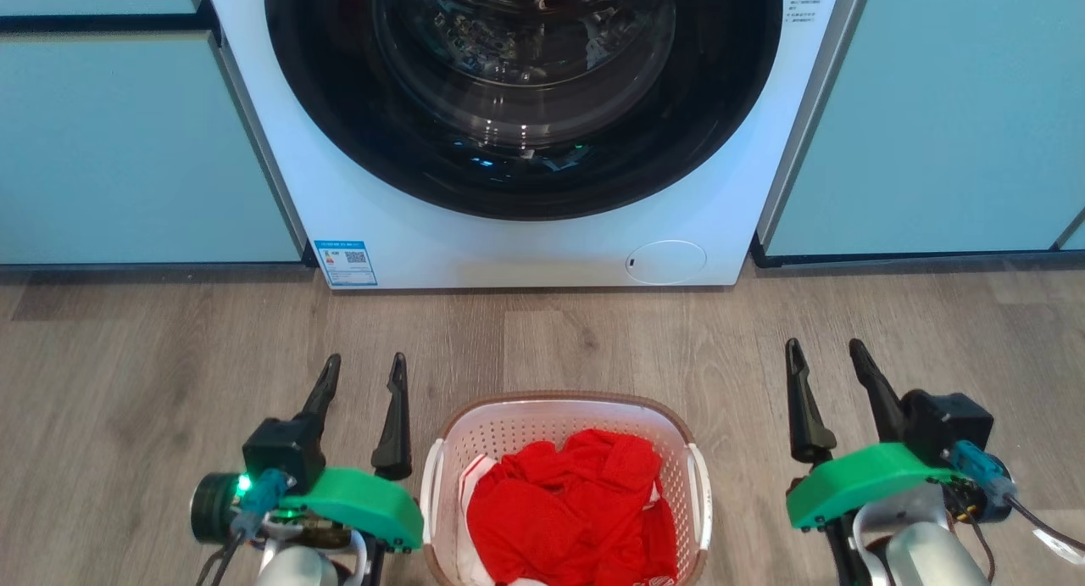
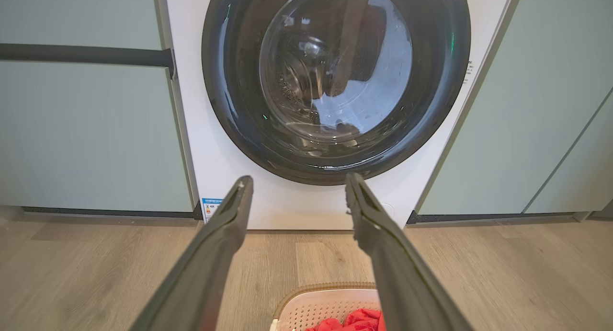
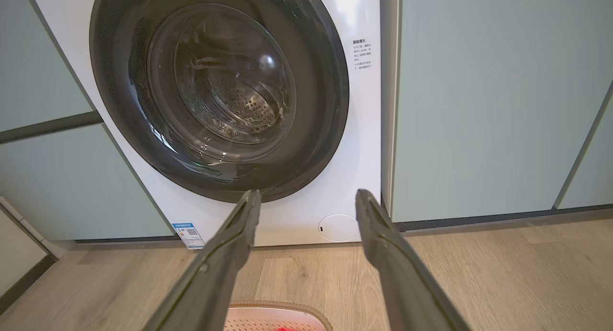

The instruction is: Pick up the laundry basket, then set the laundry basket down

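Two spread, empty tools flank the laundry basket on the wooden floor: the left tool just beside its left handle, the right tool farther off its right side, likely poised for a two-sided lift. Red clothing fills it.

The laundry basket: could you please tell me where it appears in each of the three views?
Head view: laundry basket at bottom centre.
Left wrist view: laundry basket at bottom edge, right of centre.
Right wrist view: laundry basket, a sliver at bottom centre.
Shared landmark: washing machine, beyond it.
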`<state>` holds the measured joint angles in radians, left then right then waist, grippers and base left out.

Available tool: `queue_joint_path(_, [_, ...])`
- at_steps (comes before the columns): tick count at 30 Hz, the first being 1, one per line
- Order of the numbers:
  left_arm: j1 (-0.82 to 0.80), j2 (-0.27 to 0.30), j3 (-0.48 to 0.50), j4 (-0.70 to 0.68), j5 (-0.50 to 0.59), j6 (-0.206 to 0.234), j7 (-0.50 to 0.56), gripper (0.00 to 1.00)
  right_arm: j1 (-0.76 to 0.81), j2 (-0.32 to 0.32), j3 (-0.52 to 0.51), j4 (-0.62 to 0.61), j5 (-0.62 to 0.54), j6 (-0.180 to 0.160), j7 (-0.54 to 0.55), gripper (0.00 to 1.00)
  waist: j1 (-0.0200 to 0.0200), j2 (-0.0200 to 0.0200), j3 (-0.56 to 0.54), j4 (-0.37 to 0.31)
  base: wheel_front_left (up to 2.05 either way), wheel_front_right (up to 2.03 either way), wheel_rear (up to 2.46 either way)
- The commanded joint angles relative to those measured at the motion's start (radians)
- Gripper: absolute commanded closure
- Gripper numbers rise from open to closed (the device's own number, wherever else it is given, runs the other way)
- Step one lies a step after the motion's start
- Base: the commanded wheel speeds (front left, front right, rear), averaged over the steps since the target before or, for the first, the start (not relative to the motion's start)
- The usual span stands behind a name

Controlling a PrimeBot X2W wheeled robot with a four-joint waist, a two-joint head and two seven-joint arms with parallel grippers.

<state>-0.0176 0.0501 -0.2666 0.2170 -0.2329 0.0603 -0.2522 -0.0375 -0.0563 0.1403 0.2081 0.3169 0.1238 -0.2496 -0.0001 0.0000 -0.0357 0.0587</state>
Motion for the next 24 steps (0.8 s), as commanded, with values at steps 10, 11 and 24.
queue_joint_path(10, [-0.029,0.000,0.034,-0.023,-0.038,-0.025,-0.009,0.00,-0.019,0.006,0.029,-0.033,-0.008,0.007,-0.012,0.00,0.0001,0.0000,-0.008,-0.001,0.00,0.00,0.00])
queue_joint_path(11, [-0.028,0.000,0.035,-0.021,-0.039,-0.026,-0.009,0.00,-0.019,0.006,0.030,-0.033,-0.008,0.007,-0.012,0.00,0.0001,0.0000,-0.008,0.000,0.00,0.00,0.00])
queue_joint_path(24, [-0.025,0.000,0.040,-0.007,-0.011,-0.010,-0.010,0.00,-0.013,0.006,0.028,-0.029,-0.008,0.007,-0.012,0.00,0.0001,0.0000,-0.013,0.007,0.00,0.00,0.00])
